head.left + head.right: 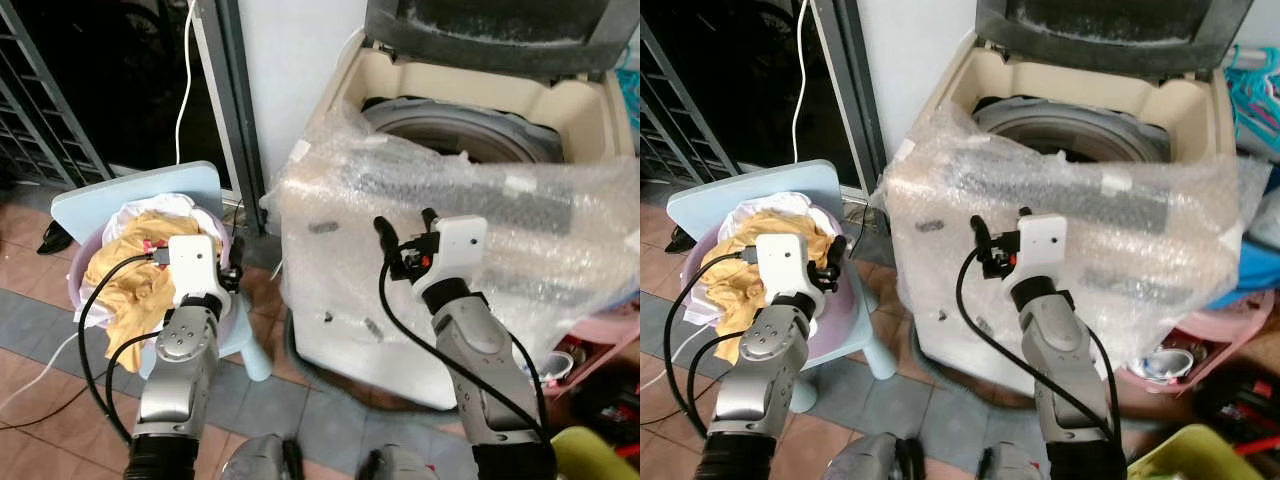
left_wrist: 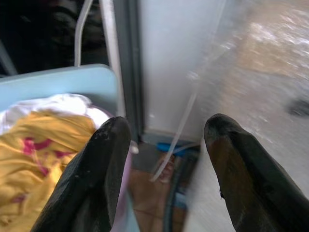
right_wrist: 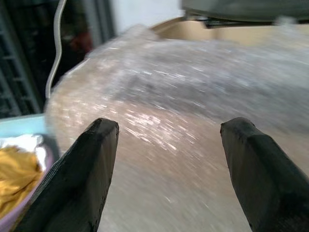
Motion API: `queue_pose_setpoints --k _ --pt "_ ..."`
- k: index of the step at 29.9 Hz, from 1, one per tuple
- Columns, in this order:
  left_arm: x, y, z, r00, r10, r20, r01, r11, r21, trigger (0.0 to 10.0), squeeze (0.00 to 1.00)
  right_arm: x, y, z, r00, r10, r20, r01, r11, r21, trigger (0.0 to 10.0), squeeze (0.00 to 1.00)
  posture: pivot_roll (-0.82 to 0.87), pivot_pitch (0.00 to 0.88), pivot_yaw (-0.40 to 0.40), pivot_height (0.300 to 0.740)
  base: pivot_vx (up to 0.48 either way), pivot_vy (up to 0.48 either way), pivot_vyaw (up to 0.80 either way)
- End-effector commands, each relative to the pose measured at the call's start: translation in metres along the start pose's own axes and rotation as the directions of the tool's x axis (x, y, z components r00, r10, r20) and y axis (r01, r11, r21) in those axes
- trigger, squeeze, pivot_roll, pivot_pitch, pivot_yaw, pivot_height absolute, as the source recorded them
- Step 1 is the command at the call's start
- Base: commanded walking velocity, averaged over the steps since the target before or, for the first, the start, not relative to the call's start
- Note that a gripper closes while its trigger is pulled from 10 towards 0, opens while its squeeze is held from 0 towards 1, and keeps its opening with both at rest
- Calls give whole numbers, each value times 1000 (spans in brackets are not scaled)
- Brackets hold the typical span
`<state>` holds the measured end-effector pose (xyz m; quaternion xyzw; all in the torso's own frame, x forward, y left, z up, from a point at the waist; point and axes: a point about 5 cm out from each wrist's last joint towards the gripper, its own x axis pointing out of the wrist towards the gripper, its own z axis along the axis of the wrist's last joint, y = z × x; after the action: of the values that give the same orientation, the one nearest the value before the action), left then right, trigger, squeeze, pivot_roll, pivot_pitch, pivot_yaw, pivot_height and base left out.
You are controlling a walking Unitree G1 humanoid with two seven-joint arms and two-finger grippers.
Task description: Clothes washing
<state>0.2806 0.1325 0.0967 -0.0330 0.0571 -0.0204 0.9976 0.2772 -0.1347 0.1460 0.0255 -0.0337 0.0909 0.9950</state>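
Bubble-wrapped washing machine [image 1: 440,230], lid up, centre right.
We hold both grippers spread: left gripper [image 2: 166,169] beside yellow clothes [image 1: 135,270], right gripper [image 3: 166,169] facing the wrap.

Cream washing machine [image 1: 420,90] with a dark grey lid [image 1: 490,30], wrapped in clear bubble wrap [image 1: 450,230]. Lilac basket [image 1: 835,320] holds a mustard-yellow cloth [image 1: 135,275] with red marks plus something white [image 1: 165,208]. Pale blue stool [image 1: 135,195], 2 black-fingered silver arms.
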Motion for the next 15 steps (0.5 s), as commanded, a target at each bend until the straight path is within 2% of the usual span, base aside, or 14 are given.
queue_pose_setpoints --k 1,2,6,10,12,15 --pt "0 4 2 1000 7 3 -7 1000 20 10000 0 2 -6 2 999 -50 -12 50 999 10 10000 0 -35 48 63 740 0 480 0" --pt "0 4 3 1000 13 8 -13 1000 26 10000 0 3 -7 0 997 -65 -32 65 998 3 10000 0 -35 47 63 740 0 480 0" --pt "1 7 7 997 64 39 -66 996 54 10000 0 3 1 -1 999 -11 -38 12 1000 23 10000 0 -31 46 65 740 0 480 0" --pt "1 11 8 993 106 52 -109 992 69 10000 0 1 -6 -11 993 -47 -110 45 999 -20 10000 0 -21 44 58 740 0 480 0" --pt "0 14 6 991 130 35 -132 989 58 10000 0 1 -3 -14 991 1 -132 3 999 35 10000 0 -19 41 59 740 0 480 0" --pt "0 15 7 991 128 50 -131 989 74 10000 0 2 -3 -12 994 12 -106 -7 999 45 10000 0 -14 38 58 740 0 480 0"
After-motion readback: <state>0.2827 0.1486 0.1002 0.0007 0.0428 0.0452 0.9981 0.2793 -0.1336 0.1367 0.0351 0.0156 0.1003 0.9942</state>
